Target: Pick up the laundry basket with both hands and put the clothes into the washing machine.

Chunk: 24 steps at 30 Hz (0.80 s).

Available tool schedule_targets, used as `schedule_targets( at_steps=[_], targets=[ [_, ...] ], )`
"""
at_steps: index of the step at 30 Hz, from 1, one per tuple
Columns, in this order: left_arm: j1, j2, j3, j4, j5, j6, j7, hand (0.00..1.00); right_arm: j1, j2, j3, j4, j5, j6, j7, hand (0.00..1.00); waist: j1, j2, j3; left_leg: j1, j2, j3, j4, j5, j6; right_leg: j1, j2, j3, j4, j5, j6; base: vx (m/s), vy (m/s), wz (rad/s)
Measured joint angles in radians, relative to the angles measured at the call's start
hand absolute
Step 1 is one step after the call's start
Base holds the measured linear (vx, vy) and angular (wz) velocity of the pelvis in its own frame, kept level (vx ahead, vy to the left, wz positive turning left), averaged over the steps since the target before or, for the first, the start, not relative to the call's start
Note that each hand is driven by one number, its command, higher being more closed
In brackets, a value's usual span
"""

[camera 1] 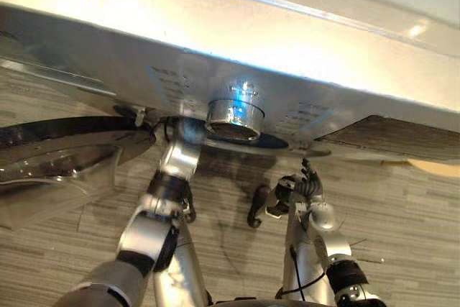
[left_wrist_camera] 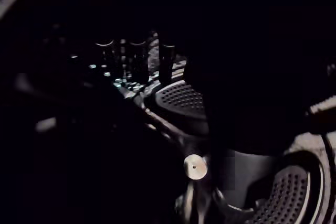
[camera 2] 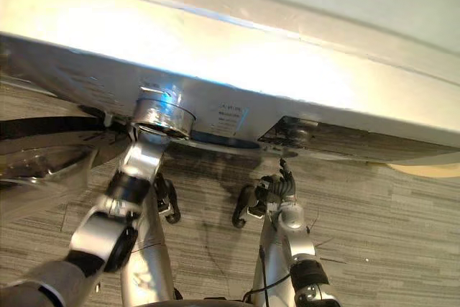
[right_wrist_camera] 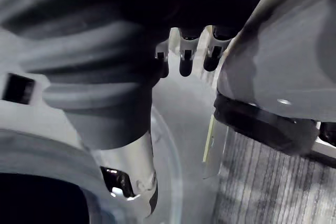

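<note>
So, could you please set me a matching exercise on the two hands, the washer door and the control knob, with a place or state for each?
Things:
1 left hand
2 right hand
3 washer door
4 control knob

Places or states:
A on the silver front panel
B inside the dark drum
C swung open at the robot's left
D outside, over the carpet

Pairs: 1-B, 2-D, 3-C, 4-A.

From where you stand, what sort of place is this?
Most likely a laundry area. A silver washing machine with a round dial stands on grey striped carpet, its glass door swung open, and the left wrist view looks into its perforated drum.
</note>
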State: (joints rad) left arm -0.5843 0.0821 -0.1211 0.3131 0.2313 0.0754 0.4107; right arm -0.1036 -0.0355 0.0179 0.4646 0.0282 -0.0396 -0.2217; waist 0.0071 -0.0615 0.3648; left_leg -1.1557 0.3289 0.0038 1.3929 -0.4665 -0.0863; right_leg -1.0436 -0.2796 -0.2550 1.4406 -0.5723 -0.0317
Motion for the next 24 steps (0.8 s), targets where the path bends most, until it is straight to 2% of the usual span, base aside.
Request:
schedule_targets(
  at_steps=[1, 3, 8, 9, 11, 12, 15, 18, 21, 23, 24],
  targets=[
    [0.051, -0.022, 0.002, -0.02, -0.031, -0.01, -0.001, 0.0, 0.011, 0.004, -0.001, -0.001, -0.001, 0.004, 0.001, 0.0, 0.002, 0.0, 0.0, 0.026, -0.001, 0.002, -0.016, 0.001, -0.002, 0.027, 0.0, -0.006, -0.015, 0.0, 0.0, 0.11, -0.066, 0.21],
    [0.306, -0.082, 0.031, -0.123, -0.153, -0.057, -0.017, 0.0, 0.075, 0.01, -0.002, -0.016, -0.006, 0.007, 0.004, 0.0, 0.011, 0.0, -0.001, 0.158, -0.019, 0.009, -0.111, 0.014, -0.012, 0.17, -0.003, -0.037, -0.101, -0.001, 0.004, 0.12, -0.079, 0.34],
    [0.573, -0.08, 0.117, -0.148, -0.248, -0.096, -0.097, 0.0, 0.154, 0.008, -0.013, -0.018, -0.032, 0.008, 0.013, 0.0, 0.015, 0.0, -0.05, 0.316, -0.052, 0.022, -0.279, 0.065, -0.027, 0.337, -0.003, -0.086, -0.242, 0.01, 0.017, 0.1, -0.064, 0.31],
    [0.619, -0.078, 0.15, -0.142, -0.263, -0.104, -0.113, 0.0, 0.176, 0.009, -0.015, -0.016, -0.032, 0.015, 0.021, 0.0, 0.03, 0.003, -0.066, 0.35, -0.054, 0.023, -0.315, 0.075, -0.031, 0.377, -0.002, -0.101, -0.275, 0.015, 0.017, 0.12, -0.054, 0.24],
    [0.671, -0.064, 0.2, -0.073, -0.268, -0.11, -0.15, 0.0, 0.201, 0.01, -0.017, 0.008, -0.031, 0.017, 0.032, 0.0, 0.037, 0.005, -0.067, 0.451, -0.071, 0.025, -0.405, 0.108, -0.036, 0.485, 0.0, -0.131, -0.359, 0.039, 0.026, 0.12, -0.037, 0.31],
    [0.695, -0.052, 0.218, -0.006, -0.269, -0.109, -0.171, 0.0, 0.205, 0.01, -0.018, 0.036, -0.031, 0.018, 0.035, 0.0, 0.037, 0.006, -0.071, 0.525, -0.074, 0.037, -0.479, 0.133, -0.034, 0.56, 0.006, -0.152, -0.43, 0.068, 0.034, 0.09, -0.02, 0.26],
    [0.738, -0.044, 0.245, 0.122, -0.266, -0.109, -0.198, 0.0, 0.211, 0.011, -0.021, 0.096, -0.031, 0.018, 0.05, 0.0, 0.04, 0.009, -0.113, 0.637, -0.078, 0.077, -0.627, 0.182, -0.029, 0.653, 0.037, -0.157, -0.587, 0.137, 0.047, 0.1, 0.024, -0.09],
    [0.759, -0.051, 0.253, 0.318, -0.236, -0.102, -0.23, 0.0, 0.207, 0.013, -0.047, 0.178, -0.031, 0.018, 0.052, 0.0, 0.041, 0.035, -0.176, 0.772, -0.073, 0.142, -0.819, 0.249, -0.015, 0.763, 0.084, -0.15, -0.821, 0.25, 0.072, 0.09, 0.109, -0.31],
    [0.739, -0.046, 0.272, 0.445, -0.207, -0.102, -0.236, 0.0, 0.191, 0.007, -0.056, 0.283, -0.033, 0.012, 0.052, 0.0, 0.037, 0.044, -0.231, 0.891, -0.106, 0.197, -1.025, 0.327, -0.008, 0.842, 0.114, -0.128, -1.034, 0.352, 0.091, 0.06, 0.108, -0.32],
    [0.718, -0.039, 0.272, 0.523, -0.178, -0.102, -0.235, 0.0, 0.154, -0.006, -0.056, 0.375, -0.035, 0.011, 0.051, 0.0, 0.035, 0.055, -0.246, 0.971, -0.133, 0.244, -1.162, 0.393, 0.001, 0.896, 0.137, -0.097, -1.183, 0.441, 0.097, 0.09, 0.094, -0.41],
    [0.712, -0.036, 0.272, 0.535, -0.178, -0.102, -0.235, 0.0, 0.144, -0.01, -0.056, 0.392, -0.036, 0.011, 0.052, 0.0, 0.034, 0.057, -0.245, 0.979, -0.138, 0.25, -1.178, 0.401, -0.001, 0.9, 0.138, -0.095, -1.2, 0.454, 0.098, 0.05, 0.067, -0.28]
  ],
)
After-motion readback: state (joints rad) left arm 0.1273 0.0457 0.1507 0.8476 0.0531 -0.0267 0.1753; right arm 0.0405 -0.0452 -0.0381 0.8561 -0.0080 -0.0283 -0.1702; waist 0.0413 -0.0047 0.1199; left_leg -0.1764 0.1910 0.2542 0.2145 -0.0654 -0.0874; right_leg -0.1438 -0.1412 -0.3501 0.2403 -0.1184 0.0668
